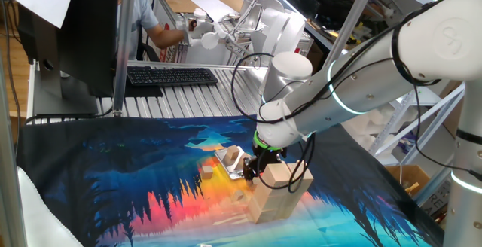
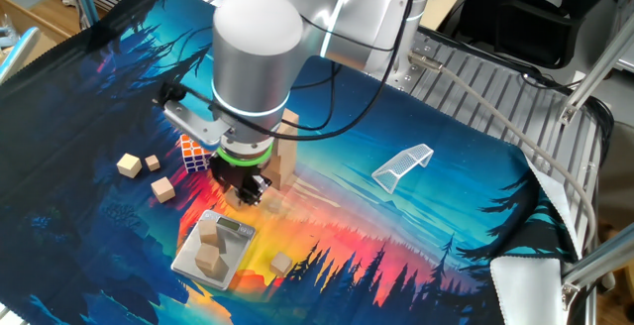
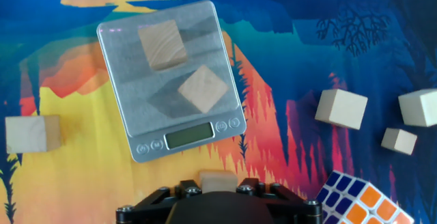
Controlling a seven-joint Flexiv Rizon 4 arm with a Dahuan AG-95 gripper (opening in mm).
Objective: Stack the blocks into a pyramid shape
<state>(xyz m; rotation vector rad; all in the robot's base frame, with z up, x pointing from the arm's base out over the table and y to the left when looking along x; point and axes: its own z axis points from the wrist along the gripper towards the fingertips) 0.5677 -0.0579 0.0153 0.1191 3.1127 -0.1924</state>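
Observation:
My gripper (image 3: 217,186) is shut on a pale wooden block (image 3: 217,177), of which only the top edge shows between the jaws in the hand view. It hangs above the cloth beside a stack of larger blocks (image 1: 275,194), which also shows in the other fixed view (image 2: 283,162). The gripper shows in both fixed views (image 1: 262,169) (image 2: 244,188). Two blocks (image 3: 162,43) (image 3: 203,89) lie on the silver scale (image 3: 130,115). Loose blocks lie on the cloth to the left (image 3: 31,134) and to the right (image 3: 341,108) (image 3: 418,108) (image 3: 399,141).
A Rubik's cube (image 3: 355,197) lies close to the gripper (image 2: 193,152). A white wire piece (image 2: 401,163) lies on the cloth to the right. A keyboard (image 1: 172,74) and a monitor stand behind the cloth. A small block (image 2: 281,263) lies near the scale.

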